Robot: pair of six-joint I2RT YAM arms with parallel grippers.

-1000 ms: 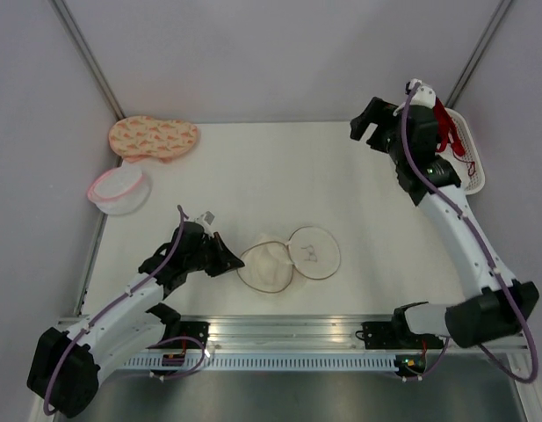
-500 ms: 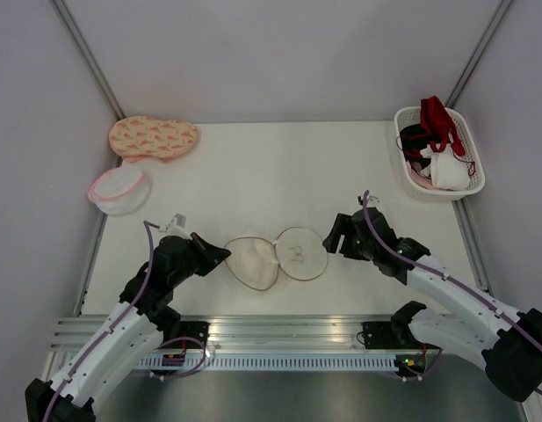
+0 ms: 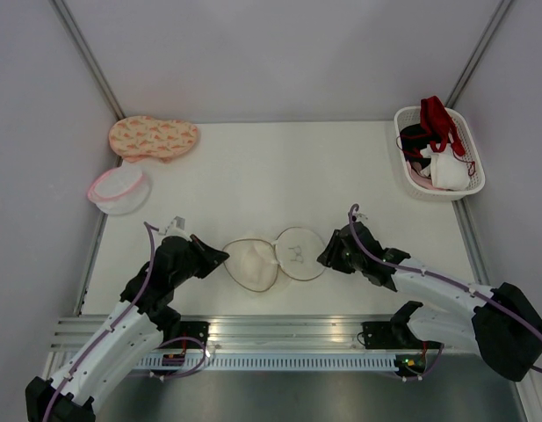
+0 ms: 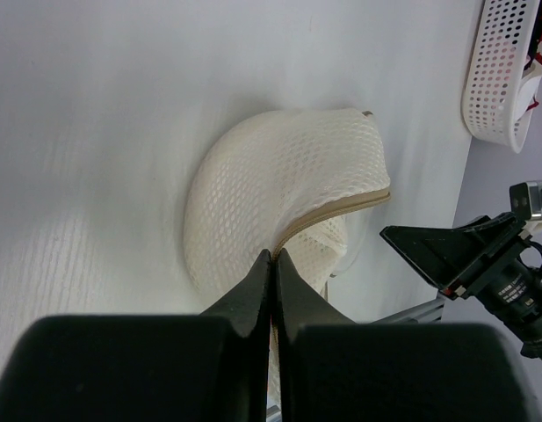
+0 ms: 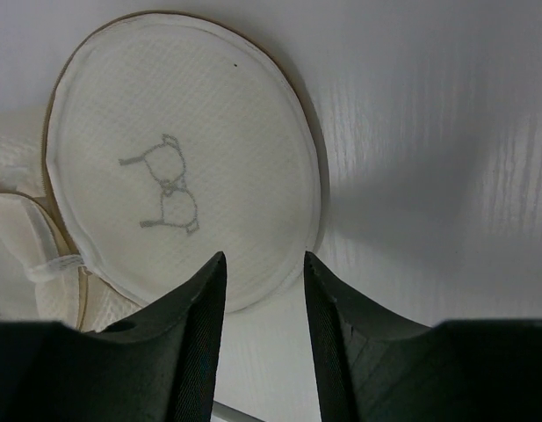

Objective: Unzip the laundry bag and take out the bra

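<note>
top view: the laundry bag (image 3: 271, 259) lies unzipped on the white counter (image 3: 341, 176), near its front edge, between my two pincers. its two round halves lie side by side and meet in the middle: the domed half (image 3: 251, 265) on the left, the flat half (image 3: 299, 253) on the right. my left pincer (image 3: 221, 256) is at the left edge of the domed half. my right pincer (image 3: 324, 256) is at the right edge of the flat half.

left wrist view: my left pincer (image 4: 272, 258) is pressed fully together, its tips pinching the thin brown rim of the domed half (image 4: 279, 180). the rim curves away from the tips across the cream mesh.

right wrist view: my right pincer (image 5: 264, 262) stands about half wide and holds nothing. the near rim of the flat half (image 5: 174, 123) shows in the gap between the two fingers (image 5: 200, 325); whether they touch it i cannot tell. a small grey bra symbol is printed on this half.

the bra (image 3: 446, 170), with whitish cups and red straps, lies in the white basket (image 3: 442, 195) at the far right corner of the counter, well apart from the bag. a black garment (image 3: 413, 134) and a pink garment (image 3: 417, 176) share the basket. at the far left lie a flat orange pouch (image 3: 154, 138) and a pink-rimmed round bag (image 3: 119, 190).
</note>
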